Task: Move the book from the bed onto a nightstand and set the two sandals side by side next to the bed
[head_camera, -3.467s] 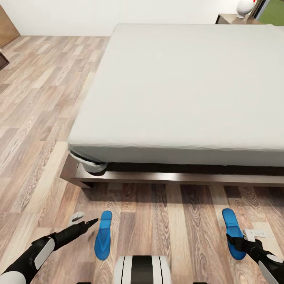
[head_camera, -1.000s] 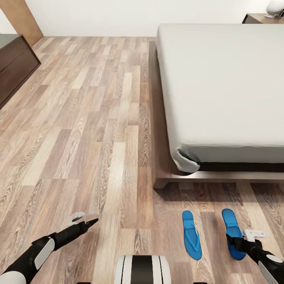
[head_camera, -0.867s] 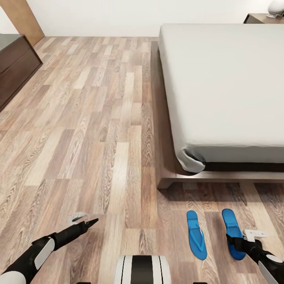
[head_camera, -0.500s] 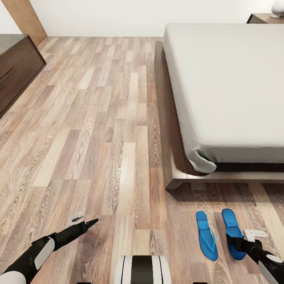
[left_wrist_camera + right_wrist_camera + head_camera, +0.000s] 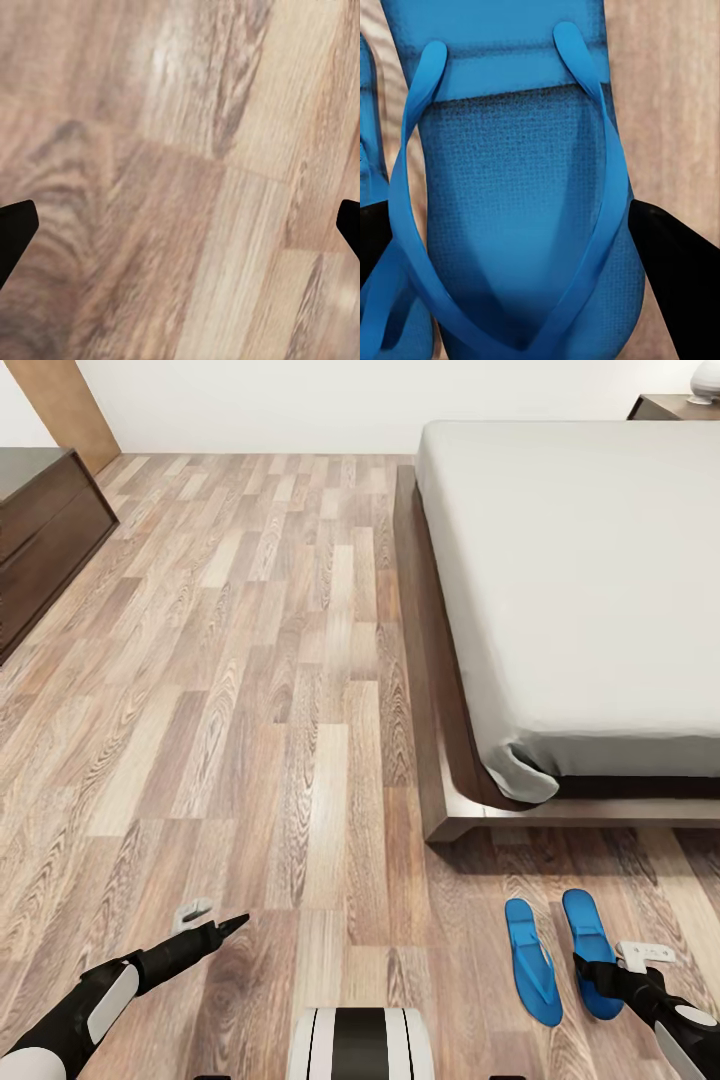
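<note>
Right gripper (image 5: 590, 967) sits low at the right, clamped on the front half of one blue sandal (image 5: 590, 950). In the right wrist view that sandal (image 5: 517, 225) sits squarely between the two dark fingers (image 5: 675, 277), which press against both of its edges, so it's got a proper hold. The second sandal (image 5: 531, 960) lies flat on the wood floor (image 5: 250, 710) just beside the held one, on its left, roughly parallel, toes pointing away from the bed (image 5: 570, 580). A sliver of it (image 5: 369, 150) shows at the edge of the right wrist view too.

Both sandals are near the foot corner of the bed, out in front of the dark frame (image 5: 440, 800).

Left gripper (image 5: 232, 925) hovers over bare floor, well apart from the sandals. In the left wrist view its fingertips (image 5: 15, 232) sit wide apart with nothing but planks between them.

A nightstand (image 5: 675, 405) shows past the far side of the bed, and a dark dresser (image 5: 40, 530) stands at the left.
</note>
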{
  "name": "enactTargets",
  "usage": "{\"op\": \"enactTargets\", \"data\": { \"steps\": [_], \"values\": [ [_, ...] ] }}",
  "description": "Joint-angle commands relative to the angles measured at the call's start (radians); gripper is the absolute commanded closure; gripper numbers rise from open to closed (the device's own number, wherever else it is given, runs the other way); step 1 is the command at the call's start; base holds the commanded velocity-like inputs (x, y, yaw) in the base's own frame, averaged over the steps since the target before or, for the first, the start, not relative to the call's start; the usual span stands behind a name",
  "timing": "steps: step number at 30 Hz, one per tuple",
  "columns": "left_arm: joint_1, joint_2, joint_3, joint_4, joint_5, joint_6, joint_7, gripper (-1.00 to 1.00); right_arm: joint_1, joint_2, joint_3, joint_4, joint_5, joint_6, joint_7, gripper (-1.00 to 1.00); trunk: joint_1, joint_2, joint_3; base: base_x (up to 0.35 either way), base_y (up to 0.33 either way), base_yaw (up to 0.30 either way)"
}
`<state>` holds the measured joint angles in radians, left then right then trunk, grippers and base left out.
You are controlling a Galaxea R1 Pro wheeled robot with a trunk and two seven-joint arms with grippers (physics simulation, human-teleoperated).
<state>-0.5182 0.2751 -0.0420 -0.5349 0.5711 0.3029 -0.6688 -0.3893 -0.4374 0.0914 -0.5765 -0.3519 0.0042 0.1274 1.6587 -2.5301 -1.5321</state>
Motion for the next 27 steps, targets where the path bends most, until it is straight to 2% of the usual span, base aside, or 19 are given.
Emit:
{"op": "enactTargets", "data": {
  "steps": [1,8,27],
  "values": [
    [0.000,0.001,-0.004,0.000,0.010,0.007,0.000,-1.00,0.000,-0.001,0.005,0.000,-0.010,0.000,0.000,1.00,0.000,0.000,-0.001,0.003,0.007,0.000],
    [0.000,0.001,-0.004,0.000,0.010,0.007,0.002,-1.00,0.000,-0.001,0.005,0.000,-0.010,0.000,0.000,1.00,0.000,0.000,-0.001,0.001,0.002,0.000],
    [0.000,0.001,-0.004,0.000,0.010,0.006,0.005,-1.00,0.000,-0.001,0.005,0.000,-0.010,0.000,0.000,1.00,0.008,-0.005,-0.074,0.000,0.000,0.000]
  ]
}}
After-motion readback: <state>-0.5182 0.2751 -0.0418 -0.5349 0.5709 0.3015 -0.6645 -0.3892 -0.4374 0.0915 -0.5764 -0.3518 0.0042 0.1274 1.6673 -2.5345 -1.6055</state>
